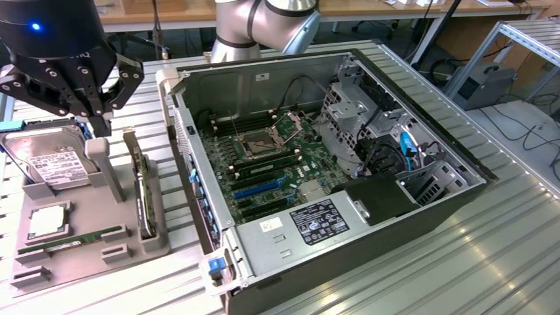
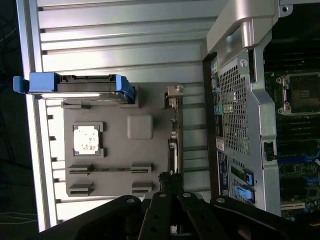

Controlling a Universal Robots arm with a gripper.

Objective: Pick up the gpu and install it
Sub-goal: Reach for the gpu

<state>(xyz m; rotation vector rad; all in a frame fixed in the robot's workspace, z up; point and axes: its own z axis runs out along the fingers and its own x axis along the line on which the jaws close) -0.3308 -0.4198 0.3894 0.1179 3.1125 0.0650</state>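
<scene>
Finds the gripper closed tight, holding nothing, hanging above the gray holder beside the hard drive. Spots the gpu standing on edge in the holder's slot, between hard drive and open computer case, clear of the gripper.

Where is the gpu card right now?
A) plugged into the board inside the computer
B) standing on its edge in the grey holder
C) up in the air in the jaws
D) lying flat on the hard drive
B: the gpu stands on edge in a slot of the grey holder, beside the open computer case, not in it.
</scene>
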